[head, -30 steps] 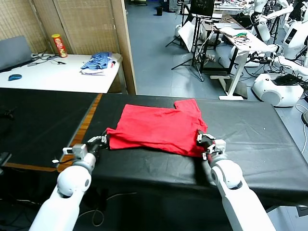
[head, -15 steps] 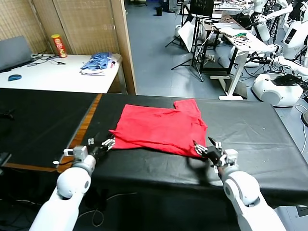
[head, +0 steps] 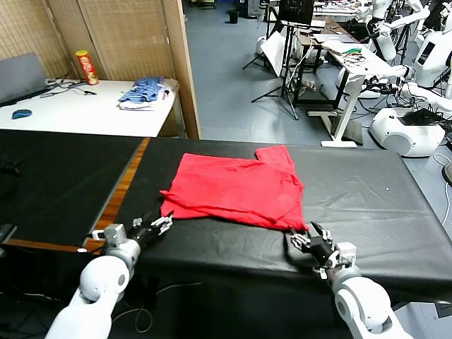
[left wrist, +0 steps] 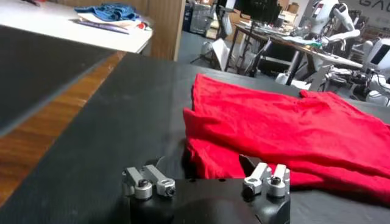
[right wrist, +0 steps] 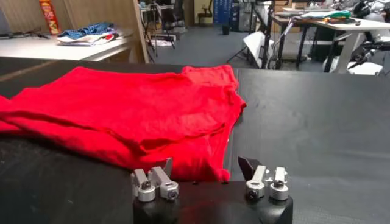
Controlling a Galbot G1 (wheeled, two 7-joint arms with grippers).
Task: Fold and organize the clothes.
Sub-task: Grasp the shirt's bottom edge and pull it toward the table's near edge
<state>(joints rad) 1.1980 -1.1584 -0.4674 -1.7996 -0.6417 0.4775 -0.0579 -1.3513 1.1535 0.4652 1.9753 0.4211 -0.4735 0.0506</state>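
Note:
The clothes are one red T-shirt (head: 236,191), lying partly folded and rumpled in the middle of the black table (head: 367,191). My left gripper (head: 159,224) hovers just off the shirt's near left corner, open and holding nothing. In the left wrist view the shirt (left wrist: 274,122) lies just beyond the open gripper (left wrist: 204,167). My right gripper (head: 307,239) sits at the shirt's near right corner, close to the table's front edge, also open. In the right wrist view the shirt's hem (right wrist: 134,103) reaches down between the spread jaws of the gripper (right wrist: 207,165) without being pinched.
A wooden strip (head: 123,187) separates this table from a second black surface on the left. A white table at back left holds blue folded garments (head: 145,92) and a red can (head: 87,67). Stands, desks and other robots fill the back right.
Both grippers have let go of the shirt's near edge and drawn back toward the front of the table. The shirt has settled flat and stays where it was.

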